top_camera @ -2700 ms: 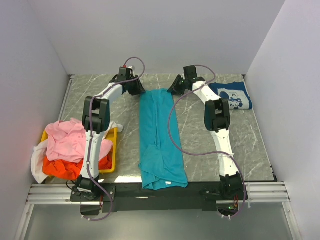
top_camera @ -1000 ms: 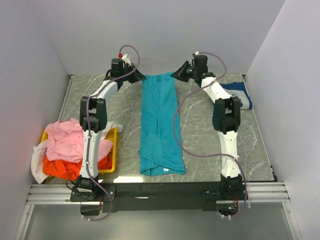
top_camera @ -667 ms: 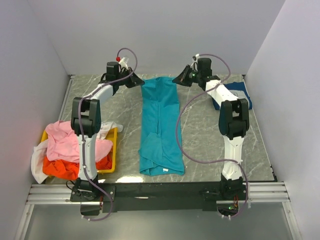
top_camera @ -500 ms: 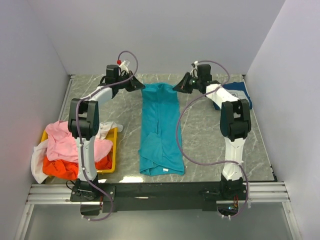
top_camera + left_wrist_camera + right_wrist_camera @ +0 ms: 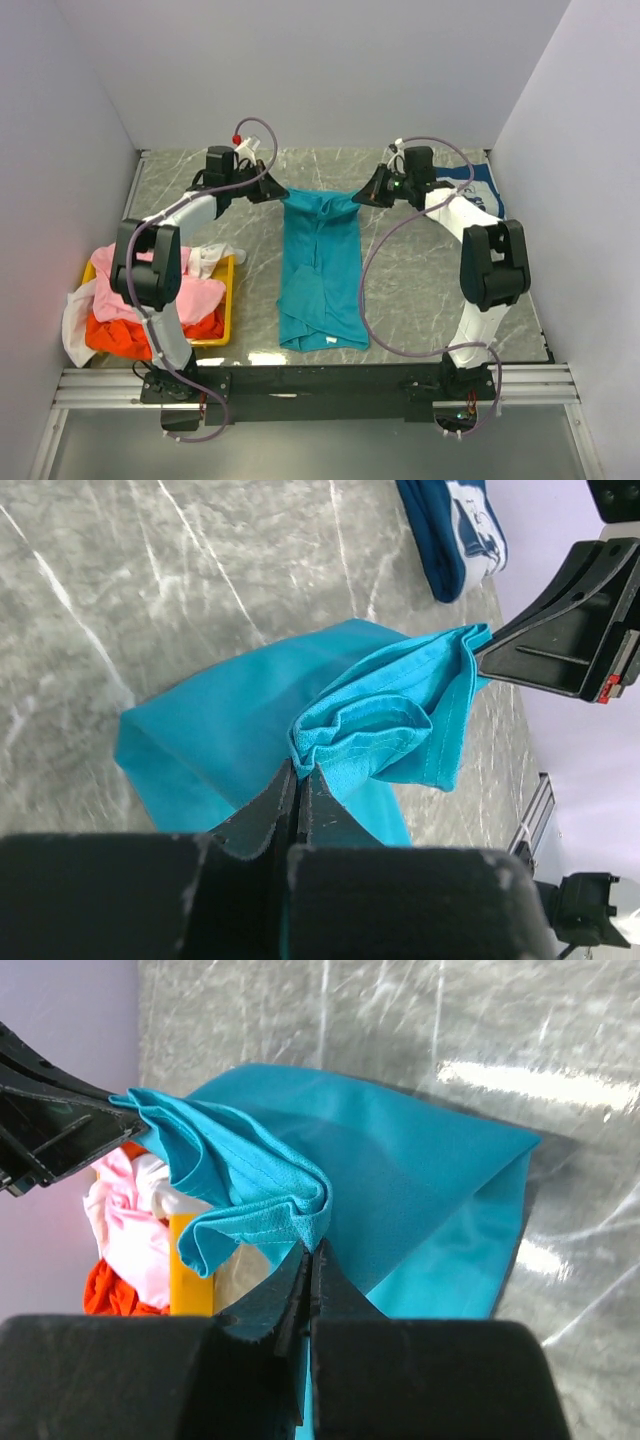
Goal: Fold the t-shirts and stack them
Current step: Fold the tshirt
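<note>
The teal t-shirt [image 5: 320,270] lies as a long strip down the middle of the table, its far end lifted. My left gripper [image 5: 274,192] is shut on the far left corner of the teal t-shirt [image 5: 370,730]. My right gripper [image 5: 362,196] is shut on the far right corner of the teal t-shirt [image 5: 270,1190]. The raised edge sags between them. A folded navy t-shirt [image 5: 470,190] with white print lies at the back right, partly behind the right arm; it also shows in the left wrist view [image 5: 455,530].
A yellow tray [image 5: 222,300] at the left holds a heap of pink [image 5: 130,285], orange [image 5: 120,335] and white [image 5: 75,325] t-shirts. White walls stand close on three sides. A black rail [image 5: 320,380] runs along the near edge.
Both grippers, holding the teal shirt's far corners, first dragged the shirt away from me, then lifted the far end and carried it back toward me over the shirt.
</note>
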You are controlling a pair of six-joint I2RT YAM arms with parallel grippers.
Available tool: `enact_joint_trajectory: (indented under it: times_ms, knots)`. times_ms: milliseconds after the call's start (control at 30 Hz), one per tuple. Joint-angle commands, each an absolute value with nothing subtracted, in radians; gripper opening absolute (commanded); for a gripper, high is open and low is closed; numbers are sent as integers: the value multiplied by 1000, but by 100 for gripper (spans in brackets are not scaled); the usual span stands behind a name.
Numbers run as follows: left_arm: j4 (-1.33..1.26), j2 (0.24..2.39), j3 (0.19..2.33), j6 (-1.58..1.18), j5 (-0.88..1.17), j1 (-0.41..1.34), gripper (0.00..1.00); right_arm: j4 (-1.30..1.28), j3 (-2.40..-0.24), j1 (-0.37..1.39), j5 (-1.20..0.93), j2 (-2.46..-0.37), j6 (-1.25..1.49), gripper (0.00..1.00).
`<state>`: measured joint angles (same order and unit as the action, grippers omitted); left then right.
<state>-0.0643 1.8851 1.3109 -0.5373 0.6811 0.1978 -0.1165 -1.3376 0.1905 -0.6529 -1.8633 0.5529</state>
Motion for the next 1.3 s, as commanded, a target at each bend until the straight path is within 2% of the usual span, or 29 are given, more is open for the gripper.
enact_joint_trajectory:
  times_ms: [0, 600, 1033, 1100, 1200, 1233, 1267]
  knots:
    - [-89, 1784, 1258, -502, 664, 209, 0, -77, -1281, 206, -663, -1781, 526, 0]
    - [-55, 1533, 940, -469, 581, 256, 0, -52, -993, 252, -635, -1582, 529, 0]
    - [-23, 1508, 821, -451, 633, 301, 1, -42, -867, 287, -621, -1563, 515, 0]
    - [-15, 1514, 805, -446, 653, 317, 6, -34, -847, 298, -617, -1565, 514, 0]
    - [26, 1513, 778, -433, 675, 348, 20, -51, -816, 308, -598, -1565, 499, 1]
    - [44, 1509, 769, -425, 675, 363, 33, -81, -801, 310, -585, -1562, 485, 13]
    - [84, 1496, 764, -422, 675, 370, 38, -98, -793, 314, -550, -1556, 477, 20]
